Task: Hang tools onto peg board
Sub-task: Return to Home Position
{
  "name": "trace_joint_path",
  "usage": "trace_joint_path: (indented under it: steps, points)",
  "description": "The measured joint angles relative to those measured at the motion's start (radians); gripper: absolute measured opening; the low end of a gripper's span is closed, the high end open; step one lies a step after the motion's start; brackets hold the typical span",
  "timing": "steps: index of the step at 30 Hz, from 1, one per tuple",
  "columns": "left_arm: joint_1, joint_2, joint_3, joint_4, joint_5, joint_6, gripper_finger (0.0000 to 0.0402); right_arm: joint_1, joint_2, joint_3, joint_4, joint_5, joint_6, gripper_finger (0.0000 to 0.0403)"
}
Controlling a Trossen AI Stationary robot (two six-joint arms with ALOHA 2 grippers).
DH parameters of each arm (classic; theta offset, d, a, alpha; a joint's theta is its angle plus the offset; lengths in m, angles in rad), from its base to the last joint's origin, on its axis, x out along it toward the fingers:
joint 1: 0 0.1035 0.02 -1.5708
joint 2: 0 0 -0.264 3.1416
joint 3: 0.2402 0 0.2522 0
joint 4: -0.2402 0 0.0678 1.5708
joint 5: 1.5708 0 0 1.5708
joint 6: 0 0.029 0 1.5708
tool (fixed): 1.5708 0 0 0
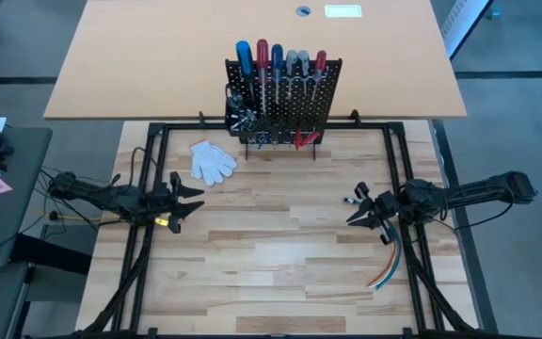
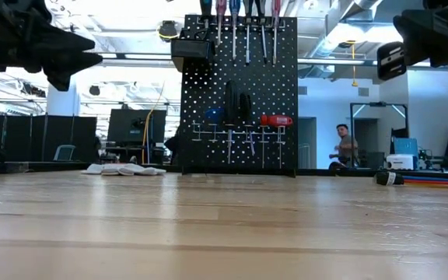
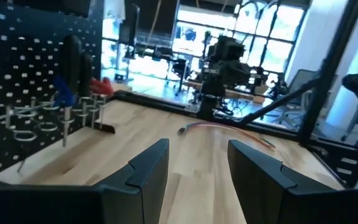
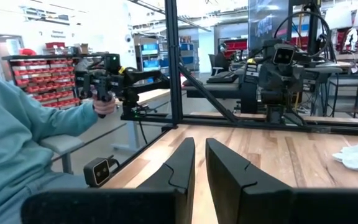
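Note:
The peg board (image 1: 283,99) stands upright at the table's far middle. Blue, red and grey-handled screwdrivers (image 1: 280,58) hang in its top row. Red-handled pliers (image 2: 276,120) and a blue T-handle key (image 2: 214,115) hang on lower pegs, and a black bin (image 2: 191,53) sits at its upper left. My left gripper (image 1: 194,200) hovers over the table's left side, level and open with nothing between its fingers (image 3: 197,165). My right gripper (image 1: 351,212) hovers over the right side. Its fingers are shut to a narrow slit (image 4: 201,163) and hold nothing.
A white glove (image 1: 213,162) lies left of the peg board's foot. A bundle of coloured cables (image 1: 389,264) lies near the right edge. A black frame (image 1: 158,132) runs around the table. In the right wrist view a person's sleeve (image 4: 17,137) shows beyond the table's left side.

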Motion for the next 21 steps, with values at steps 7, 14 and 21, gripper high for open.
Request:
trace_joint_path:
  steps: [7, 14, 21]
  points:
    - [0.145, 0.000, -0.001, 0.007, 0.254, 0.012, 0.0122, 0.000, 0.000, 0.000, 0.002, 0.000, -0.050, 0.0047]
    - [0.268, 0.000, -0.003, -0.047, 0.398, 0.066, 0.0051, 0.000, 0.000, 0.000, -0.043, 0.000, -0.076, 0.0047]
    - [0.275, 0.000, -0.003, -0.053, 0.424, -0.016, 0.0009, 0.000, 0.000, 0.000, -0.094, 0.002, -0.076, 0.0047]
